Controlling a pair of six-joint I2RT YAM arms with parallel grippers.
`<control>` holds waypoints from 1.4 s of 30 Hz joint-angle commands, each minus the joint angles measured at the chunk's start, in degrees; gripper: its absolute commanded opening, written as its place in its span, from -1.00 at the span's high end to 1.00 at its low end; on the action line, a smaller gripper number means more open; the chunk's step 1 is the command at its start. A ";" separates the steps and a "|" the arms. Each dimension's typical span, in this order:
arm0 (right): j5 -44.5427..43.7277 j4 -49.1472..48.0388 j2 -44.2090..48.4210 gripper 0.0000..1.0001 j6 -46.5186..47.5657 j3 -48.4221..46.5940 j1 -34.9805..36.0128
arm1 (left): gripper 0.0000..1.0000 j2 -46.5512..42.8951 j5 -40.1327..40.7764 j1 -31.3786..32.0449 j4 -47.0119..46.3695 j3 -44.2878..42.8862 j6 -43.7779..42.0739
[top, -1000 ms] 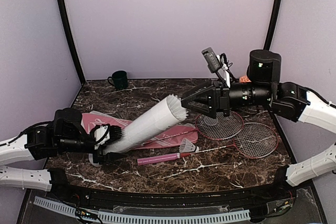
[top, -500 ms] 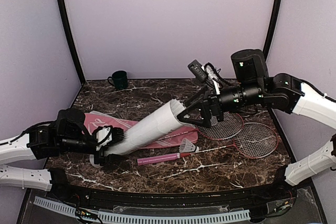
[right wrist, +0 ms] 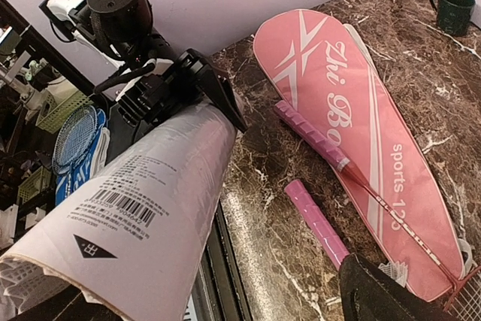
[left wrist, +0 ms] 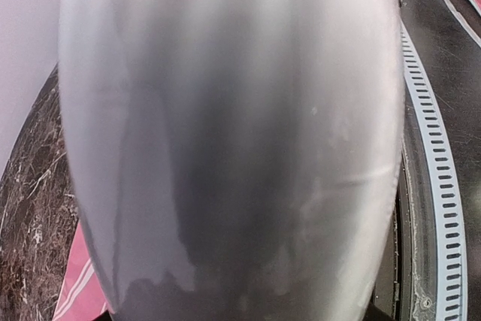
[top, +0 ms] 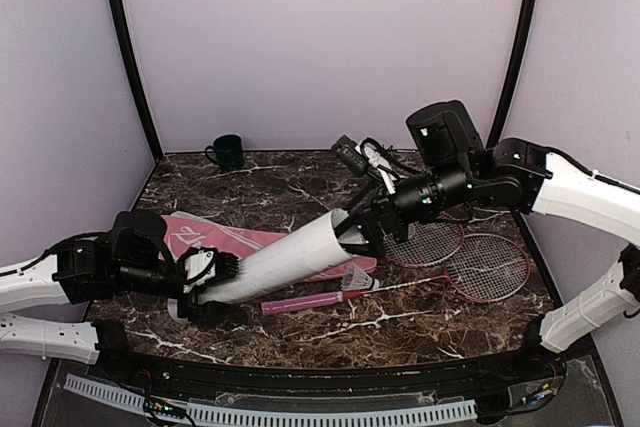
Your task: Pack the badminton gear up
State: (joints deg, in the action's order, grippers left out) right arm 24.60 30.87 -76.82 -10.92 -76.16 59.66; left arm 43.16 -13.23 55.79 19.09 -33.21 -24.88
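Shuttlecock-loading step, by the look of it. Long white cardboard tube (top: 290, 257): tilted, lower end clamped in left gripper (top: 205, 282), mouth raised above pink racket-shaped bag (top: 215, 237). Right gripper (top: 362, 232): at the tube mouth, fingers spread wide, holding nothing. White feather shuttlecock (top: 355, 278): loose on dark marble table (top: 330, 332). Two red-framed rackets (top: 487, 265): unpacked, to the right. Next move, probably: right gripper fetches the shuttlecock and lines it up squarely with the mouth.
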 commanded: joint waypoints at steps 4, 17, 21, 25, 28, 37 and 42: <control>3.52 -4.09 -3.99 -0.94 1.37 2.12 1.31 | 0.34 -0.41 -2.97 0.02 -5.97 -1.32 0.80; 6.35 -10.80 -6.36 -0.96 -0.07 5.17 3.15 | 0.33 -2.01 -1.71 0.02 -5.46 -0.61 1.04; 4.31 -10.22 -3.08 -0.98 -0.13 5.45 3.05 | 0.34 -2.28 -0.36 0.02 -4.05 -0.46 0.63; 2.98 -8.71 0.06 -0.98 -0.33 3.89 2.94 | 0.34 -2.24 0.65 0.02 -3.59 -0.53 0.23; 0.68 -5.77 2.46 -0.98 0.33 1.94 2.85 | 0.34 -2.20 0.71 0.02 -3.28 -0.49 0.27; -3.32 0.57 12.92 -0.99 -0.22 2.76 -4.98 | 0.34 -2.21 3.12 0.02 -2.96 -0.35 0.83; -10.49 7.51 17.33 -0.95 -2.39 6.88 -14.21 | 0.34 -3.43 3.41 0.02 -4.37 0.36 1.80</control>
State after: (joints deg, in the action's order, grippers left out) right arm 20.73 32.08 -60.99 -11.64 -71.88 49.71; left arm 41.69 -10.28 56.10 19.11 -32.80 -24.60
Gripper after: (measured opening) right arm 0.988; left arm 0.648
